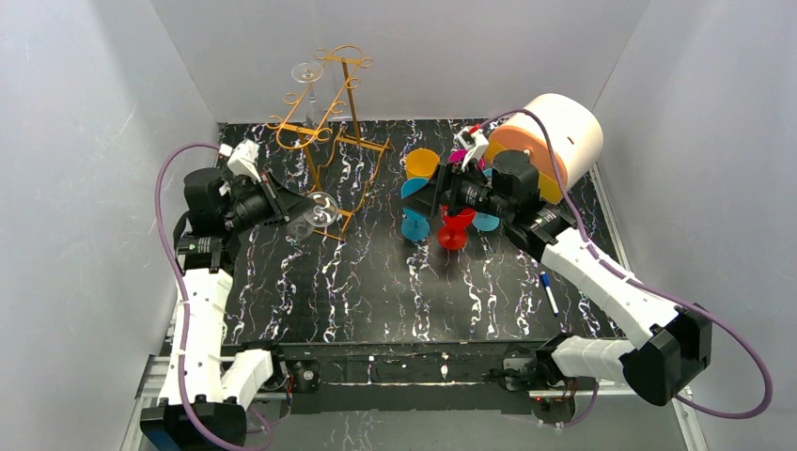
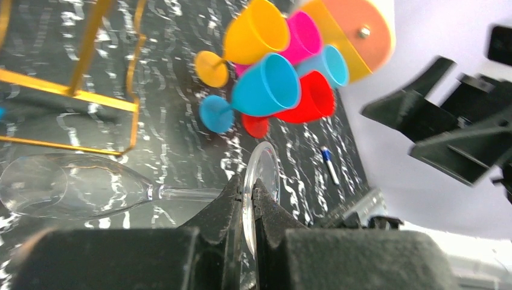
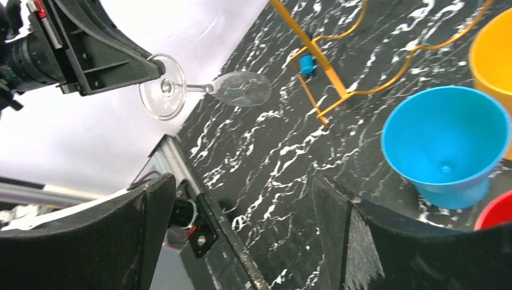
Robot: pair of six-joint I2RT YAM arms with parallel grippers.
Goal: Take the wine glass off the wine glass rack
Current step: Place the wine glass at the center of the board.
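Wine glass [image 2: 72, 184] sideways across left claw [image 2: 249, 199]

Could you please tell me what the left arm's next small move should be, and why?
Probably bring the wine glass to the open right gripper, to hand it over: the left fingers are shut on its foot, and it hangs sideways, free of the wine glass rack.

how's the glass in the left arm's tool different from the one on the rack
The held wine glass lies sideways, its foot pinched in the shut left tool. The racked wine glass sits at the top of the wine glass rack, with no tool touching it. The held wine glass is off the rack, in the air beside it; the racked wine glass is up high. Both are clear and stemmed.
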